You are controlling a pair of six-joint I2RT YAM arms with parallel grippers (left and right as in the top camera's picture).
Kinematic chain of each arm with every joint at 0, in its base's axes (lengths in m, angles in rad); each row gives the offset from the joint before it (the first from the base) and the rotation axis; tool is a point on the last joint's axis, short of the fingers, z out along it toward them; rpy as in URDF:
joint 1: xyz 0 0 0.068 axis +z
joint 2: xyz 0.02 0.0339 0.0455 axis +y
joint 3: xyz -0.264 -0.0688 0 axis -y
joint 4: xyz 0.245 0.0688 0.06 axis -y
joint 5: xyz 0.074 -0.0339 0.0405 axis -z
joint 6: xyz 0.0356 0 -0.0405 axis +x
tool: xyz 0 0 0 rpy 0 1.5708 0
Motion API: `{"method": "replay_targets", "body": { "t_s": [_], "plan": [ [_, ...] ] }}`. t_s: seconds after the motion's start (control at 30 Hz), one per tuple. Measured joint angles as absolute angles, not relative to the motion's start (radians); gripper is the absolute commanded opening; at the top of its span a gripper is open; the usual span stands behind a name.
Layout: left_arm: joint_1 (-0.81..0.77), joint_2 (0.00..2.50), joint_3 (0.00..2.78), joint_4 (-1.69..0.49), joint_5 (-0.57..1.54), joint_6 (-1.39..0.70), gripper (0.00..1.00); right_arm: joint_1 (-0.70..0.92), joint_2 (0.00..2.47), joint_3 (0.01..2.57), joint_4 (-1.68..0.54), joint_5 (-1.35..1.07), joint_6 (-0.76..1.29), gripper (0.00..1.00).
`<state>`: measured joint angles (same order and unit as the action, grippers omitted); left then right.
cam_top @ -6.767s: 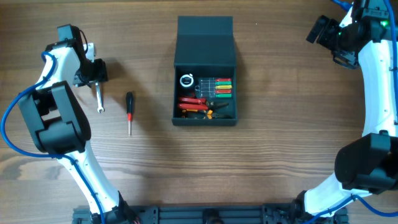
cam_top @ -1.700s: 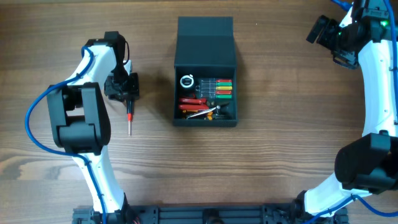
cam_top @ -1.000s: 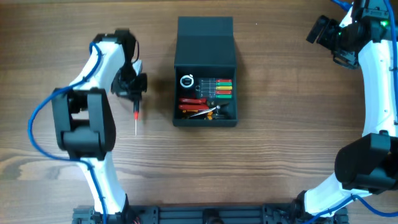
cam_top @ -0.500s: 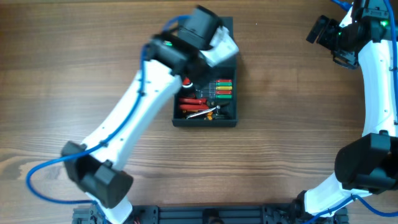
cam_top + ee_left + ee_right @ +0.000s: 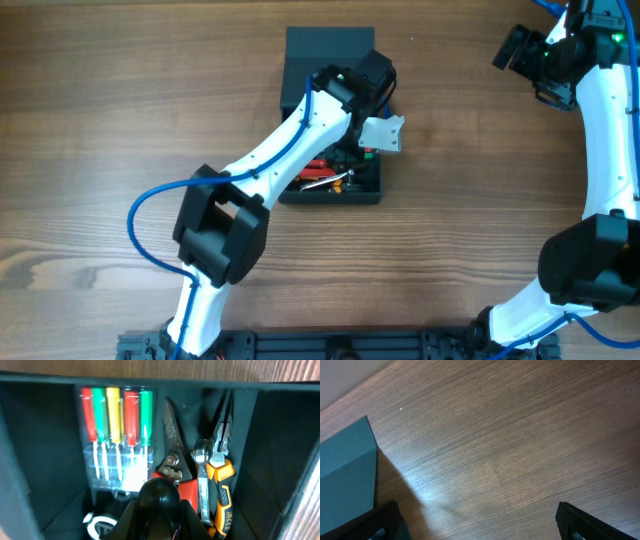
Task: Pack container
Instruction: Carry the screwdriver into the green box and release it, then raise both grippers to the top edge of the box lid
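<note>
We see the dark teal-green, roughly square box (image 5: 330, 197) standing upright near the middle of the overhead view. It is open: its hinged flat lid (image 5: 320, 45) of the same colour lies swung back on the far side, and its dark interior faces up.

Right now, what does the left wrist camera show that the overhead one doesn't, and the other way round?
Left wrist only: a black tool handle between the left jaws, and the full row of coloured screwdrivers. Overhead only: the open lid, the left arm and right arm. Both: the container, with orange pliers and red snips inside.
</note>
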<state>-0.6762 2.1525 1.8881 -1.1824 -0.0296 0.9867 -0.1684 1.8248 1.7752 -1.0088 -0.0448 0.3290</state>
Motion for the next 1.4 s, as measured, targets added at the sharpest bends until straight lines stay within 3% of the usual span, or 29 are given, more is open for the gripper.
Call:
{"method": "replay_targets", "body": {
  "t_s": [0.1,0.17,0.2,0.23,0.4,0.7,1.03,1.13,1.17,1.27,1.3,1.4],
  "plan": [
    [-0.676,2.170,1.888,-1.180,-0.013,1.004,0.07,-0.168,1.825,1.775,-1.009,-0.045,0.329,1.00],
    [-0.676,2.177,1.888,-1.177,0.004,1.012,0.24,-0.168,1.825,1.775,-1.009,-0.045,0.329,1.00],
    [-0.676,2.177,1.888,-1.176,0.010,1.013,0.47,-0.168,1.824,1.775,-1.009,-0.045,0.329,1.00],
    [-0.676,2.177,1.888,-1.172,0.016,1.013,1.00,-0.168,1.825,1.775,-1.009,-0.045,0.329,1.00],
    [-0.676,2.177,1.888,-1.150,0.004,0.984,1.00,-0.168,1.825,1.775,-1.009,-0.045,0.329,1.00],
    [-0.657,2.078,1.945,-1.106,-0.188,0.730,1.00,-0.168,1.825,1.775,-1.009,-0.045,0.329,1.00],
    [-0.434,1.800,2.032,-1.110,-0.173,0.307,1.00,-0.168,1.825,1.774,-0.921,-0.046,0.331,0.98],
    [-0.342,1.816,2.032,-1.104,-0.148,0.142,1.00,-0.169,1.826,1.774,-0.862,-0.104,0.360,0.81],
    [-0.298,1.828,2.032,-1.098,-0.131,0.095,1.00,-0.168,1.827,1.774,-0.852,-0.124,0.361,0.66],
    [-0.146,1.895,2.032,-1.055,0.002,-0.035,0.96,-0.161,1.840,1.774,-0.797,-0.300,0.355,0.08],
    [-0.104,1.924,2.032,-1.043,0.063,-0.064,0.91,-0.153,1.853,1.774,-0.788,-0.337,0.354,0.04],
    [-0.011,2.028,2.032,-1.026,0.238,-0.120,0.53,-0.128,1.934,1.774,-0.776,-0.417,0.354,0.04]
  ]
}}
